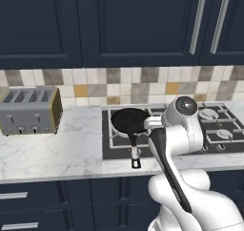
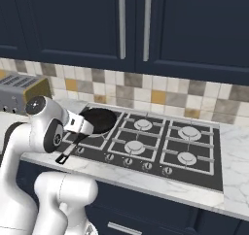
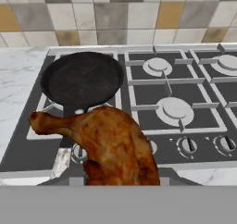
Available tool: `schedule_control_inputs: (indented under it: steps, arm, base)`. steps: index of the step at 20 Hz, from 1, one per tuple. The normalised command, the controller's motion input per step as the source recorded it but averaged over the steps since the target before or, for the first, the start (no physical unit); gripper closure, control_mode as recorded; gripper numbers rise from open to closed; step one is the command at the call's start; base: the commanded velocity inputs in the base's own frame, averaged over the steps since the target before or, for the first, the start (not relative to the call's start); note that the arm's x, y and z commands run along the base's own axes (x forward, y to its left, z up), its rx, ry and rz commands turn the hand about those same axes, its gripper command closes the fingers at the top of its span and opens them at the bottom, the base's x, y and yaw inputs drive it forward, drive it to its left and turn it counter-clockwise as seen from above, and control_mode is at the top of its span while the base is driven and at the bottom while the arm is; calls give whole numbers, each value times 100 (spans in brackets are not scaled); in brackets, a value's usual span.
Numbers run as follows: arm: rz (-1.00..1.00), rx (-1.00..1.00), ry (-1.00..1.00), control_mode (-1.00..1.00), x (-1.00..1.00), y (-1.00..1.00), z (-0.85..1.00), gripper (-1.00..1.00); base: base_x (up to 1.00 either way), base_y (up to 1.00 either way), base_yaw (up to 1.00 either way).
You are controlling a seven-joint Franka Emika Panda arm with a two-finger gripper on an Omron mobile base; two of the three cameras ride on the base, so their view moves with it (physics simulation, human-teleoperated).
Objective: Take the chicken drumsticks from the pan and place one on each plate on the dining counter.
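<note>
One chicken drumstick [image 3: 111, 142], glossy orange-brown, hangs close before the hand camera, above the hob's front edge. My gripper [image 3: 121, 174] is shut on it, and the meat hides the fingertips. The black pan [image 3: 82, 79] sits on the hob's rear left burner, its inside bare. From the base views, the pan [image 1: 128, 120] has its thin handle [image 1: 135, 151] pointing toward the counter's front, and my hand [image 2: 81, 125] hovers just in front of the pan [image 2: 100, 120]. The plates and the dining counter are out of view.
A black gas hob [image 3: 176, 109] with several burners and front knobs [image 3: 187, 145] spreads right of the pan. A silver toaster [image 1: 29, 110] stands on the marble worktop [image 1: 57, 149] to the left. Coloured wall tiles [image 1: 119, 89] and navy upper cabinets [image 1: 124, 25] close off the back.
</note>
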Motion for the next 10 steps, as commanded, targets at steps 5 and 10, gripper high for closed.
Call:
schedule_control_inputs:
  steps: [5, 10]
  arm:
    - [2, -2, 0, -100, -16, 0, -5, 100]
    - [0, 0, 0, 100, 0, 0, 0, 100]
  base:
    - [0, 0, 0]
    - [-80, 1, 22]
